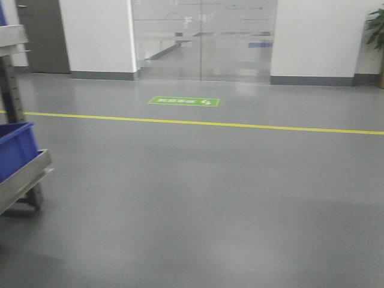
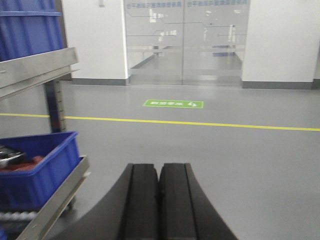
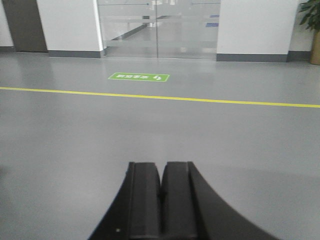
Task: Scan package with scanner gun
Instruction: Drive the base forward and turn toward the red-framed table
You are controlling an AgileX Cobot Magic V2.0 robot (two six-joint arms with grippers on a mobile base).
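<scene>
My left gripper (image 2: 159, 167) is shut and empty, its black fingers pressed together, pointing over bare grey floor. My right gripper (image 3: 162, 165) is also shut and empty over the floor. A blue bin (image 2: 42, 165) sits on a metal cart's lower shelf (image 2: 60, 197) at the left of the left wrist view; it holds dark and reddish items that I cannot identify. The same bin (image 1: 15, 147) shows at the left edge of the front view. No package or scanner gun is clearly in view.
A yellow floor line (image 1: 204, 123) runs across the grey floor, with a green floor sign (image 1: 183, 101) beyond it. Glass doors (image 1: 204, 39) stand at the back wall. Another blue bin (image 2: 27, 27) sits on the cart's upper shelf. A plant (image 1: 377, 27) is at the far right.
</scene>
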